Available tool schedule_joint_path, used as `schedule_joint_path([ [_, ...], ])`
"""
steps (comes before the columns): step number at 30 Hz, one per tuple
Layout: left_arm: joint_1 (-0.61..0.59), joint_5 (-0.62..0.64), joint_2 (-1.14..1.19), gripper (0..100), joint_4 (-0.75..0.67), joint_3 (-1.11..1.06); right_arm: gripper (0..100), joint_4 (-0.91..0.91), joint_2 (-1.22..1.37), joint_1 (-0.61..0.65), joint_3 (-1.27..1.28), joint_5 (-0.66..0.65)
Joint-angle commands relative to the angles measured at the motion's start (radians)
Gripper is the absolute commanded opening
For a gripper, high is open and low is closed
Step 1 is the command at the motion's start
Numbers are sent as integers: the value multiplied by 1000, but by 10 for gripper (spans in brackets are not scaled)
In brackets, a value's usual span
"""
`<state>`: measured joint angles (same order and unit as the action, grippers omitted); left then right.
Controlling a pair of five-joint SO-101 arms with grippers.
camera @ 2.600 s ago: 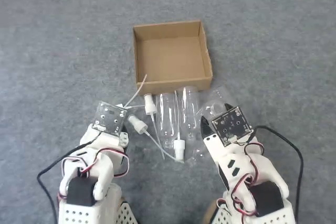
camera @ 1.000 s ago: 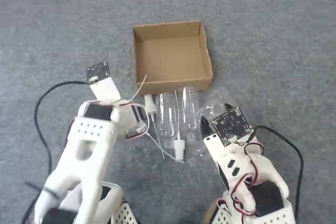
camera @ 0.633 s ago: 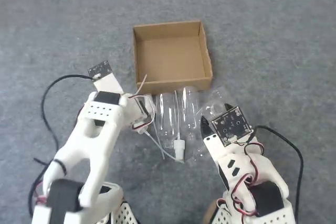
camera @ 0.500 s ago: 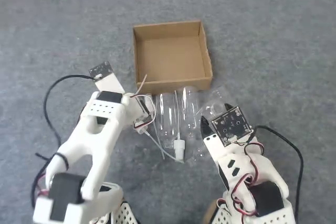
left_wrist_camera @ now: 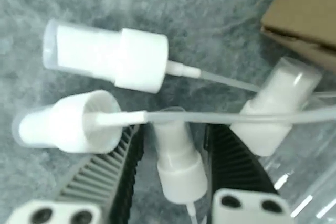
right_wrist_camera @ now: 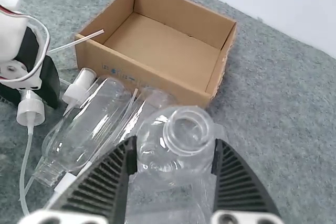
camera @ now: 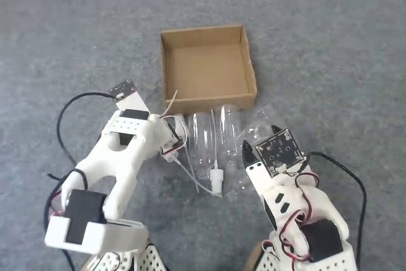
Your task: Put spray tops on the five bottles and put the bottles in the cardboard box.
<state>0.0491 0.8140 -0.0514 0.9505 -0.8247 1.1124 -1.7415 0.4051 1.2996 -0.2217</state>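
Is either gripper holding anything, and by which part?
The right gripper holds a bottle by its body. Open fingers of the left gripper straddle a white plastic spray top; those of the right gripper are closed on a clear plastic bottle.

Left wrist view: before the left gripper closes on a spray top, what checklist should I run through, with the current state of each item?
1. The left gripper is open: ok, jaws apart.
2. A spray top sits between the jaws: ok, roughly centred.
3. Nothing tangles with it: not ok, the tube of a second top crosses its tip.
4. The box is ready: ok, open with nothing in it.
5. The right gripper has a bottle lined up: ok, it is holding one with a bare neck.
6. The left gripper is low enough to grip: ok, its fingers are down at the table.
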Motion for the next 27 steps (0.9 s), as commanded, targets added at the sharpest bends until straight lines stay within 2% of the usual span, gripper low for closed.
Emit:
schedule_joint_path([
  [1,-8,8,-2,74,-28,45,107,-18,-19,-2,-9,0],
  [3,-8,8,-2,6,-28,45,107,-18,-19,-2,-11,0],
  [14,-3,3,-32,12,5,41,107,-2,-19,-2,-15,0],
  [19,-9,2,-192,12,23,-18,107,53,-21,-2,-61,0],
  [27,-12,3,-503,12,-43,-183,107,74,-21,5,-77,-41],
])
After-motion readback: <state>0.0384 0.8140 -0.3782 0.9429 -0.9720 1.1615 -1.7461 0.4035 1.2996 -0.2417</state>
